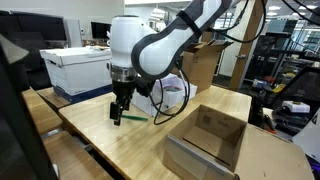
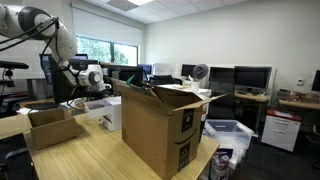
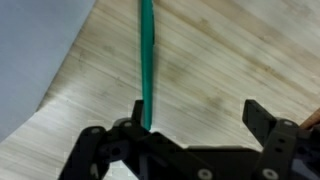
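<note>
Wrist view, left to right: grey-looking white box on the table, then green stick flat on the wood. Long axis straight up-frame, near end just beside the frame-left finger, far end out the top edge; can't tell which end is the tip. Gripper wide open, gripping nothing. In an exterior view: stick on tabletop just beside gripper, open cardboard box further right.

Green stick on pale wood-grain table, black hand, brown box.
</note>
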You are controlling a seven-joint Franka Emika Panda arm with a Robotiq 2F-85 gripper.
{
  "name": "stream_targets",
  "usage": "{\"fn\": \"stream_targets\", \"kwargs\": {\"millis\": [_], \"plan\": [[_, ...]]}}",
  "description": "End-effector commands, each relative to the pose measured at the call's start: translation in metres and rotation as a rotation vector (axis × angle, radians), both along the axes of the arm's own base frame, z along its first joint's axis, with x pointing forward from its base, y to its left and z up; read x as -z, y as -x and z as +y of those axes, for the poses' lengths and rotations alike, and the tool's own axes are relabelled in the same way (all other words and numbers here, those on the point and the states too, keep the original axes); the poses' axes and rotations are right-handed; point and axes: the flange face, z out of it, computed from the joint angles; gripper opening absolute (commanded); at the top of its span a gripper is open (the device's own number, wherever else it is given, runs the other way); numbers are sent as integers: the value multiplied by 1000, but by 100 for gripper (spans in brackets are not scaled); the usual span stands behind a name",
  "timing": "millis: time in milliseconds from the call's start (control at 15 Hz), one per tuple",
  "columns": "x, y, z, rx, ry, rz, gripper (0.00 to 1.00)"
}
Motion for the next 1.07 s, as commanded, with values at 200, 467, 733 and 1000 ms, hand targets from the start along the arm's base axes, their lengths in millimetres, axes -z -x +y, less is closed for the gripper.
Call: {"fn": "stream_targets", "kwargs": {"millis": [200, 467, 733, 1000], "plan": [[2, 2, 5, 5, 16, 23, 100], [2, 3, 6, 3, 8, 16, 100], [0, 4, 5, 6, 2, -2, 100], [-2, 4, 5, 19, 5, -15, 100]]}}
